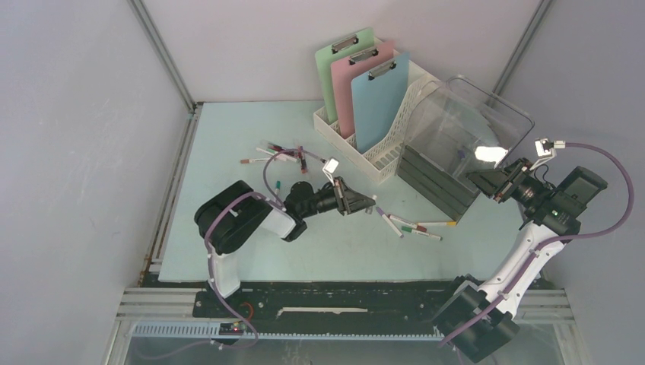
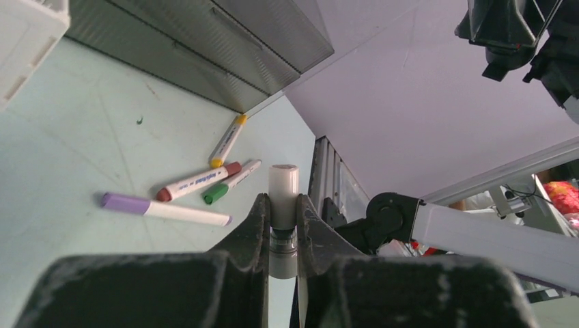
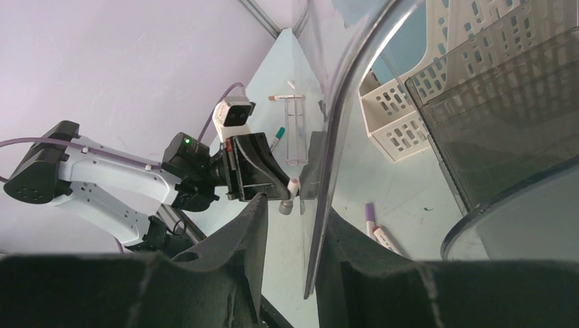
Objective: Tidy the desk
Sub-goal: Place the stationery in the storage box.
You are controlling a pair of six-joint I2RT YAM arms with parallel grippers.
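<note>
So far the three clipboards point(image 1: 365, 84) stand in the white rack point(image 1: 340, 139) at the back of the pale mint desk point(image 1: 228, 137), the left gripper point(image 2: 283, 205) squeezes one marker point(image 2: 283, 188), the right gripper point(image 3: 295, 222) pinches the clear bin point(image 1: 471, 114) by its edge, and many loose markers point(image 1: 411, 225) lie waiting.
</note>
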